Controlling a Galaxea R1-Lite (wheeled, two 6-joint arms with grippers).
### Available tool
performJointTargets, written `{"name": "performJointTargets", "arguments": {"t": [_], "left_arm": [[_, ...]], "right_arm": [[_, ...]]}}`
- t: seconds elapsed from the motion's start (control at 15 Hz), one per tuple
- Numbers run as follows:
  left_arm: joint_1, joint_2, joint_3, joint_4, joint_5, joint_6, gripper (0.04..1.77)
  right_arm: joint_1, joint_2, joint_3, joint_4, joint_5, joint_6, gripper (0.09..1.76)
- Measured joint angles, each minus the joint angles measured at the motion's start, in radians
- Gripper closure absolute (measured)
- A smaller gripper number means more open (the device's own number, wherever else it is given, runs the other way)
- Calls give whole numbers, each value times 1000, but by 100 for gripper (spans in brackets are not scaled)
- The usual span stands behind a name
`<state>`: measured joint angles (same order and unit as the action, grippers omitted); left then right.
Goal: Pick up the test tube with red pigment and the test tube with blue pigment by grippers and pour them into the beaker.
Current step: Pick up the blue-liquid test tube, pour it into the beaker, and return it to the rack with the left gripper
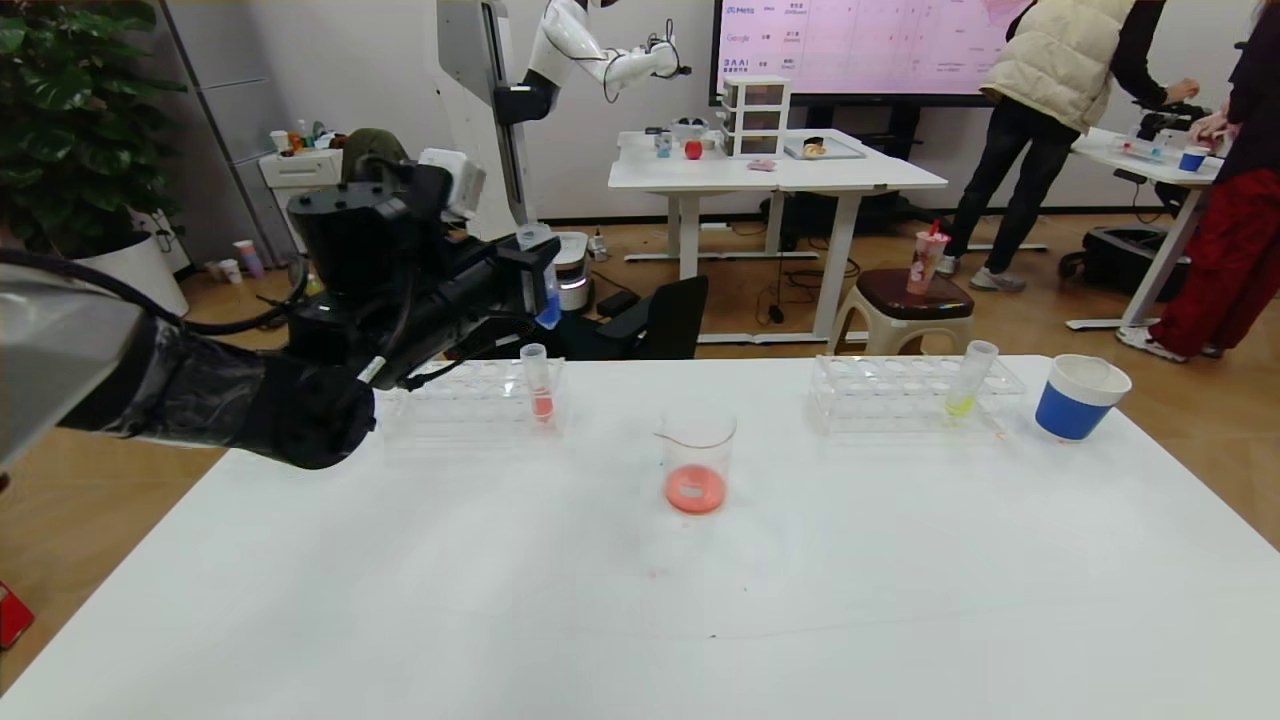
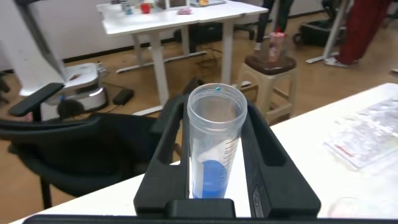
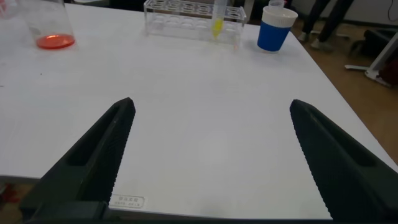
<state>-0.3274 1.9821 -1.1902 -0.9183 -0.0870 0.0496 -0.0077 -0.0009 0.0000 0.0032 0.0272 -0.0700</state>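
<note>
My left gripper is shut on the test tube with blue pigment and holds it upright in the air above the right end of the left clear rack. In the left wrist view the tube sits between the black fingers, with blue liquid at its bottom. The test tube with red pigment stands in that rack. The beaker stands mid-table with red liquid in it, to the right of and nearer than the gripper. My right gripper is open and empty over the table's near part.
A second clear rack at the back right holds a tube with yellow-green liquid. A blue-banded paper cup stands right of it. A black chair and a stool lie beyond the table's far edge. People stand at the back right.
</note>
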Motion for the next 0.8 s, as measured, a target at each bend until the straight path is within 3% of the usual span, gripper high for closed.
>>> {"name": "performJointTargets", "arguments": {"t": [0.13,0.27,0.4,0.6,0.8], "left_arm": [[-65,17,-47,6,-3,71,130],[-107,50,-73,-12,-9,197,130],[-146,87,-82,-74,-30,287,130],[-175,148,-85,-195,-124,465,130],[-184,201,-85,-274,-213,583,130]], "right_arm": [[0,0,0,0,0,0,11],[0,0,0,0,0,0,11],[0,0,0,0,0,0,11],[0,0,0,0,0,0,11],[0,0,0,0,0,0,11]]}}
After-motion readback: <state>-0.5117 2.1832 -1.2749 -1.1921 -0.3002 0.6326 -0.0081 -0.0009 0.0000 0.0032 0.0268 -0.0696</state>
